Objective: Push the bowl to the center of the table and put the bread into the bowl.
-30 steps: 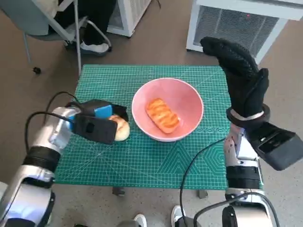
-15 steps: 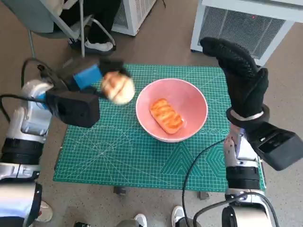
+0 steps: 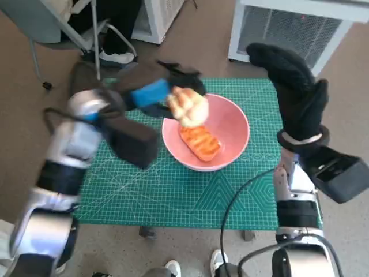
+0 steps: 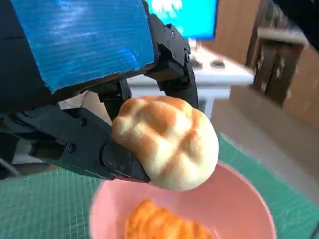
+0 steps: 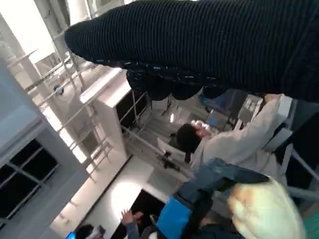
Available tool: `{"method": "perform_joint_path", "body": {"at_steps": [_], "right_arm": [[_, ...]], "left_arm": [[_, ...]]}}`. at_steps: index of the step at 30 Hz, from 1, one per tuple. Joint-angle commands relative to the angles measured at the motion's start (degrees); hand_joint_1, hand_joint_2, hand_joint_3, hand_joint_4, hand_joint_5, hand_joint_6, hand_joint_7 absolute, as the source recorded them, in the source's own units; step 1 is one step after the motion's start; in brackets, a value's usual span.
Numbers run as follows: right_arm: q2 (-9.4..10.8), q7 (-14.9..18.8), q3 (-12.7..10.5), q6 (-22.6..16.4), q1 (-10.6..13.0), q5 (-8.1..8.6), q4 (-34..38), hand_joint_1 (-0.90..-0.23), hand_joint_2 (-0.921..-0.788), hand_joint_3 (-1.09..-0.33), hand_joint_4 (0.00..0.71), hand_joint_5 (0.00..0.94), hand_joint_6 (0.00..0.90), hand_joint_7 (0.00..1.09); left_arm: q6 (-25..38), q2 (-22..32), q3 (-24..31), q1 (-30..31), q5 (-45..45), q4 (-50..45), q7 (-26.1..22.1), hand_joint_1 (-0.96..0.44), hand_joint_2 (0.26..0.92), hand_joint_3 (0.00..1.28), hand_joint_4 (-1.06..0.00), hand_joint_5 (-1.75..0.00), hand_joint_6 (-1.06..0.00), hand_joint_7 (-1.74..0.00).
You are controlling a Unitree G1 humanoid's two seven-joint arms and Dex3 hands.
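Left hand grips pale round bread roll, held in the air over far-left rim of pink bowl. Bowl sits mid green mat, 1 orange bread inside. Right hand raised beside bowl, fingers extended, holding nothing.

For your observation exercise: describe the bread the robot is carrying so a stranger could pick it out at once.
Find the pink bowl on the green cutting mat. Above its rim, the left hand holds a bread roll. It is round, pale and in the air, unlike the long orange-brown bread lying in the bowl.
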Motion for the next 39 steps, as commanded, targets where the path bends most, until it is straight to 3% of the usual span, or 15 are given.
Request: {"method": "perform_joint_path", "body": {"at_steps": [1,7,18,29,39], "right_arm": [[-0.10,0.45,-0.06,-0.19,-0.26,0.02,1.21,-0.556,-0.921,-0.804,0.250,0.013,-0.001,0.61],[-0.21,0.06,0.00,0.27,0.14,-0.07,0.18,-0.556,-0.921,-0.802,0.249,0.012,-0.001,0.61],[-0.67,-0.38,-0.09,0.42,0.28,-0.63,-1.08,-0.554,-0.921,-0.814,0.245,0.010,-0.001,0.60],[-0.57,-1.08,-0.22,1.09,-0.58,-0.35,-1.48,-0.561,-0.921,-0.808,0.247,0.012,-0.001,0.60],[-0.17,-1.15,-0.26,1.63,-2.06,0.26,-1.47,-0.567,-0.921,-0.789,0.254,0.015,-0.001,0.61]], "left_arm": [[1.63,-1.81,-2.12,-2.04,0.84,2.65,-2.69,-0.08,0.913,0.07,-0.41,-0.21,-0.47,-0.30],[2.45,-2.81,-3.97,-2.15,2.67,4.71,-2.89,-0.24,0.920,0.03,-0.21,-0.02,-0.39,-0.05],[2.19,-3.90,-2.67,-0.57,-0.25,6.85,-3.16,-0.41,0.921,0.06,-0.05,0.00,-0.24,0.00],[0.47,-4.38,4.21,1.93,-10.75,4.83,-3.03,-0.44,0.921,0.06,-0.03,0.00,-0.22,-0.01],[-4.49,-8.75,13.62,8.06,-22.38,0.01,2.90,-0.47,0.921,0.13,-0.12,-0.03,-0.29,-0.04]]}}
